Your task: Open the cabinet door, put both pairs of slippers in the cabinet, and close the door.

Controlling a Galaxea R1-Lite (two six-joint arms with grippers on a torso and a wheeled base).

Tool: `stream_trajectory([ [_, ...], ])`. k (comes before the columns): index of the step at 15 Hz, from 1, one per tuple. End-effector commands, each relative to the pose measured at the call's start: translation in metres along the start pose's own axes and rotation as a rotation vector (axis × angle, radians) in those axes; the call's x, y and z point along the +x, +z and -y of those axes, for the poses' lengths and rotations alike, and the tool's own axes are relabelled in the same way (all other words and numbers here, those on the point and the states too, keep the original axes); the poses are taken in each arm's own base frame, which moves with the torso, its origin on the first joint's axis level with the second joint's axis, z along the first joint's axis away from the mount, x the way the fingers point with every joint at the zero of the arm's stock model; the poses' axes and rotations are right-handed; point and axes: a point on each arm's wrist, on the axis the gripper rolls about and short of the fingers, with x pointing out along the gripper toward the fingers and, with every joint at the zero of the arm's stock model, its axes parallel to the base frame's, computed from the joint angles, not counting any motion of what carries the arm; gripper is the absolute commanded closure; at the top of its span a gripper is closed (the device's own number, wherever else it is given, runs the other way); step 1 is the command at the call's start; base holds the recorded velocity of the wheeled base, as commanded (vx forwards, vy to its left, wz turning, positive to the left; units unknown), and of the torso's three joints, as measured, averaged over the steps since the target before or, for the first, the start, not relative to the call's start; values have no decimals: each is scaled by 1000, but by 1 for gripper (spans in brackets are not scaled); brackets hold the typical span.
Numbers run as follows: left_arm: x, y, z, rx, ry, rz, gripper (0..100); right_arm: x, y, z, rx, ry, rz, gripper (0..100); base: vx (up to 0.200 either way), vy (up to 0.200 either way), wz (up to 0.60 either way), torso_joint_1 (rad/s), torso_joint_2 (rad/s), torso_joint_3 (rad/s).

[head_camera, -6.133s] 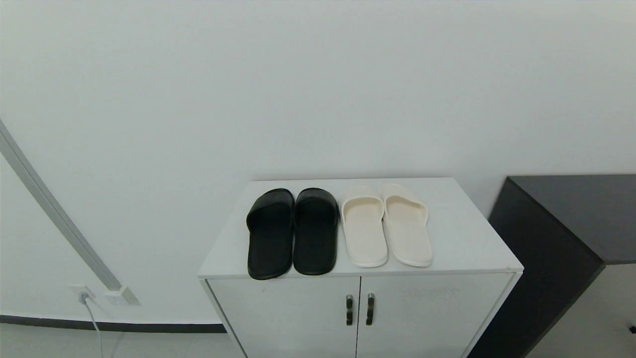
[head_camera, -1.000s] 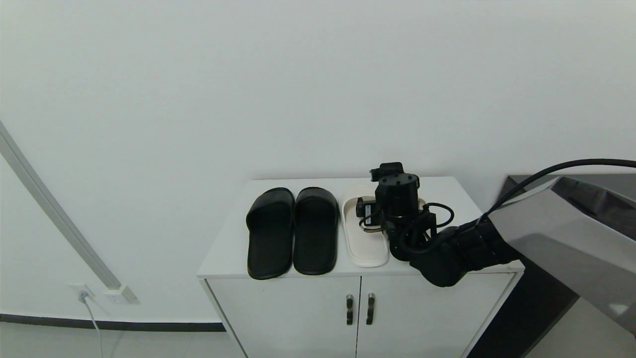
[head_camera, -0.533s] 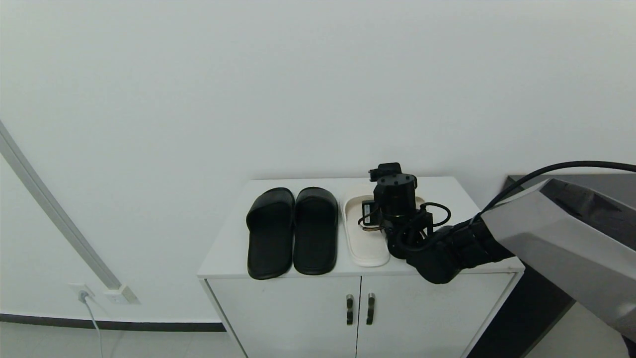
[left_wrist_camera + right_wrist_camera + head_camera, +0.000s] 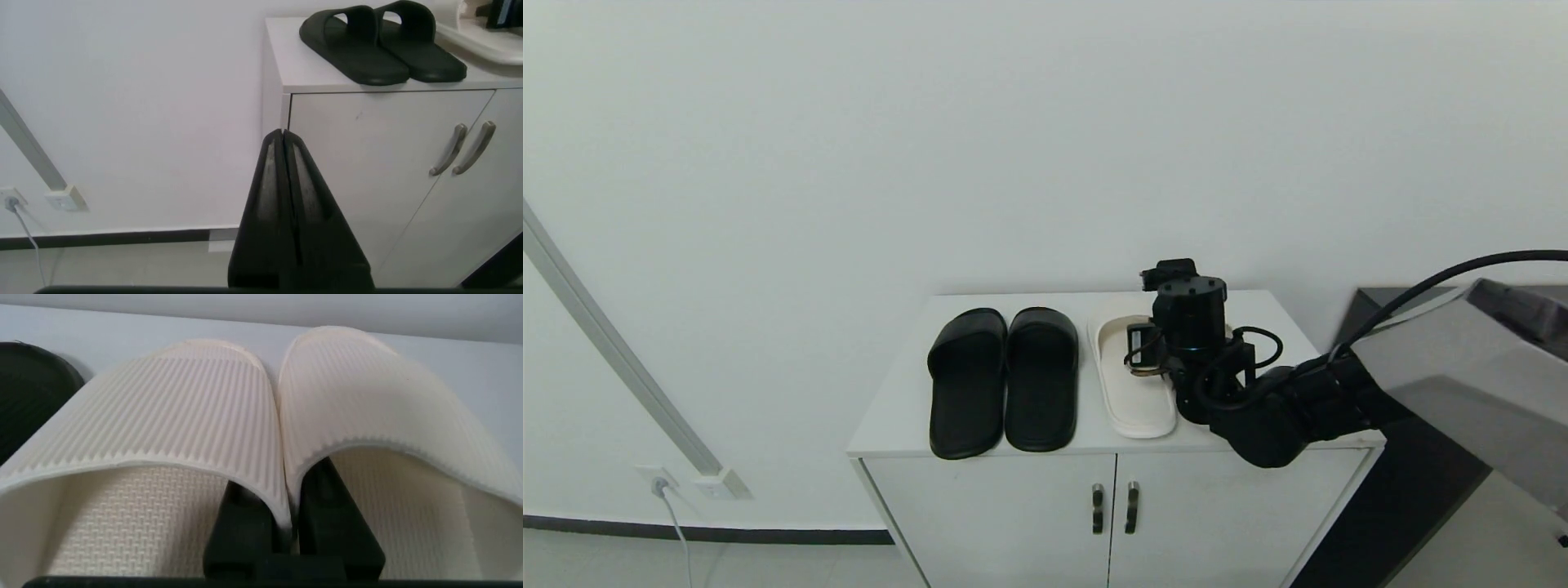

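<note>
Currently, the right claw [image 4: 282, 508] is closed on the pair of cream slippers [image 4: 1134, 396]. One finger sits inside each slipper, and the two adjoining strap edges are pinched between them. The pair lies on the right half of the cabinet [image 4: 890, 412] top. The black slippers [image 4: 1005, 380] lie side by side just to their left. Both doors [image 4: 1013, 523] are shut, with the handles [image 4: 1097, 508] next to each other at the centre. The left claw [image 4: 283, 163] is held back in front of the cabinet, fingers pressed together and holding nothing.
</note>
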Motion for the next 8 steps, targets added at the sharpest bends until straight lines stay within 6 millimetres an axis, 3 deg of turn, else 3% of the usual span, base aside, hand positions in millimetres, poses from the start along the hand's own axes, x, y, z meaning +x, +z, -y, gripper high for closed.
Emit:
stream_trajectory([
  [1,0,0,0,0,0,0,100,-36,27,9,18,57,29,100,0,0,0,0,0,0],
  [5,0,0,0,-2,0,-2,100,-115,35,24,-9,271,1,100,0,0,0,0,0,0],
  [8,0,0,0,-2,0,-2,100,-161,32,38,-28,448,-22,100,0,0,0,0,0,0],
])
